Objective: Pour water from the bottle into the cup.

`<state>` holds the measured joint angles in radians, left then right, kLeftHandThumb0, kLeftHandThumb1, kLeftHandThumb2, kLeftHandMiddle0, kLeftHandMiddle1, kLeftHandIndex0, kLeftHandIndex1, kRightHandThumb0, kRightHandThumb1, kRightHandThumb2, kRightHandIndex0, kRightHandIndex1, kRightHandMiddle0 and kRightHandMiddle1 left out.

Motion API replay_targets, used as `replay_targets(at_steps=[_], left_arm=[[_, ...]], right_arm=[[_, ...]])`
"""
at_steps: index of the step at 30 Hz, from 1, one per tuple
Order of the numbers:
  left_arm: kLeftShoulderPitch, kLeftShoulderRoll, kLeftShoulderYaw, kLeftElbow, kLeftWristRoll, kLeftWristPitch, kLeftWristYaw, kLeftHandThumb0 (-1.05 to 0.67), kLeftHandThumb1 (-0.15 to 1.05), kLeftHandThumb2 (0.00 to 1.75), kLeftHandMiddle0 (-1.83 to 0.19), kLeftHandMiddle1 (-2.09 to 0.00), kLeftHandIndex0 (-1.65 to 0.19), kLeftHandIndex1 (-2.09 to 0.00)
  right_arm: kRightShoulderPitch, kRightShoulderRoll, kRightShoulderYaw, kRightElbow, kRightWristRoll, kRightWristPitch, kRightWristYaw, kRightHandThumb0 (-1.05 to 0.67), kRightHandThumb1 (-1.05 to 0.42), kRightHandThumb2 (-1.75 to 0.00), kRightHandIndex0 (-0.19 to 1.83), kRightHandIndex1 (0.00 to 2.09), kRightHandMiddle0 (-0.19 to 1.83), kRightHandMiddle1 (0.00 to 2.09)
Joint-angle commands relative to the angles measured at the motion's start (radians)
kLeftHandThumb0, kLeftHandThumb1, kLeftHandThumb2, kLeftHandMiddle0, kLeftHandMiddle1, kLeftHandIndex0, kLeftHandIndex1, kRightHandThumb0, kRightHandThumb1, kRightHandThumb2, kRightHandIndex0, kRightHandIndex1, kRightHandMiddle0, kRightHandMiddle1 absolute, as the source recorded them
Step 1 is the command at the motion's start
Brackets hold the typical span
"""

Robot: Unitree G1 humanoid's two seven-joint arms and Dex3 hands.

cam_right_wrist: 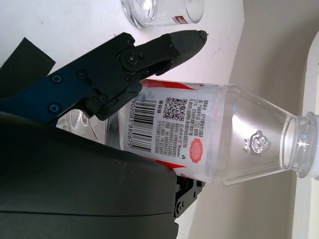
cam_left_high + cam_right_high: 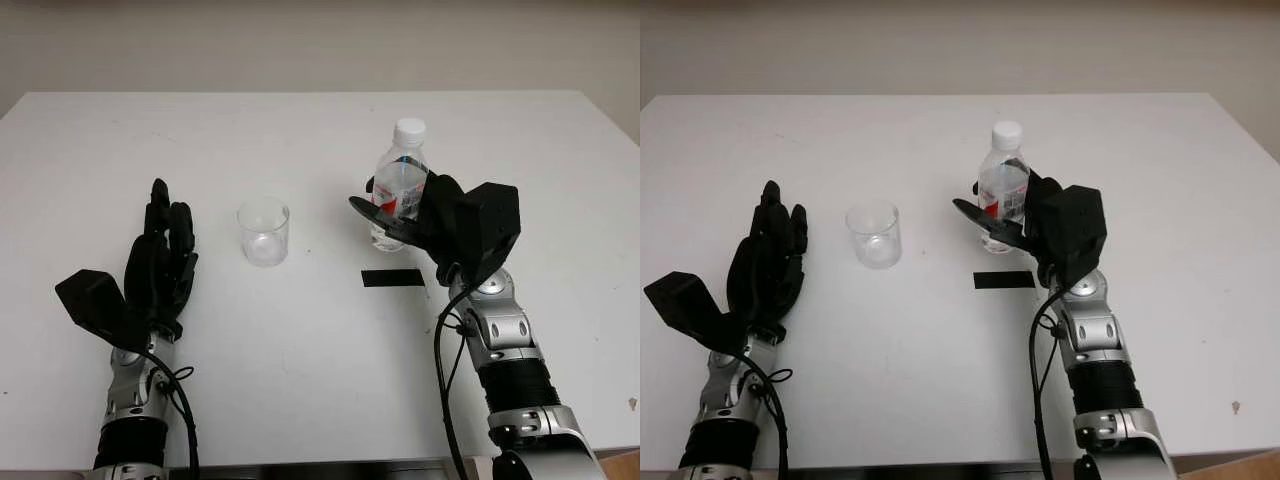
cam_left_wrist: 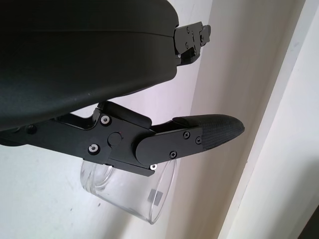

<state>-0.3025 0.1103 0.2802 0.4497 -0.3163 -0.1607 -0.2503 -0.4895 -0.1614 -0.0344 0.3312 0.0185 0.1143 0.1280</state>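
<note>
Just above the white desk (image 2: 300,370) is an upright clear plastic water bottle (image 2: 401,180) with a white cap, right of centre. Right robot hand (image 2: 405,215) has its fingers around the bottle's labelled lower body, holding it up. Empty clear cup (image 2: 264,232) stands left of the bottle, apart from it. Black tape strip (image 2: 392,278) lies just before the bottle. Left robot hand (image 2: 160,260) is open, holding nothing, left of the cup.
</note>
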Motion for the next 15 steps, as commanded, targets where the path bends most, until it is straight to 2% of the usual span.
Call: replay_targets(at_steps=[1, 6, 15], left_arm=[[0.048, -0.005, 0.0, 0.018, -0.002, 0.018, -0.003, -0.68, 1.05, 0.57, 0.16, -0.05, 0.19, -0.05], [0.054, 0.003, 0.001, 0.009, -0.002, 0.023, -0.01, -0.68, 1.05, 0.57, 0.17, -0.05, 0.19, -0.04], [0.06, 0.01, 0.007, -0.008, -0.006, 0.04, -0.015, -0.69, 1.05, 0.55, 0.17, -0.05, 0.19, -0.03]], right_arm=[[0.007, 0.009, -0.001, -0.015, 0.009, -0.013, 0.005, -0.37, -1.05, -0.36, 1.35, 2.09, 0.85, 2.09], [0.033, 0.015, -0.004, -0.028, 0.006, 0.01, -0.004, -0.38, -1.05, -0.36, 1.41, 2.09, 0.91, 2.09], [0.083, 0.016, -0.005, -0.041, 0.01, 0.009, -0.009, -0.4, -1.05, -0.35, 1.39, 2.09, 0.88, 2.09]])
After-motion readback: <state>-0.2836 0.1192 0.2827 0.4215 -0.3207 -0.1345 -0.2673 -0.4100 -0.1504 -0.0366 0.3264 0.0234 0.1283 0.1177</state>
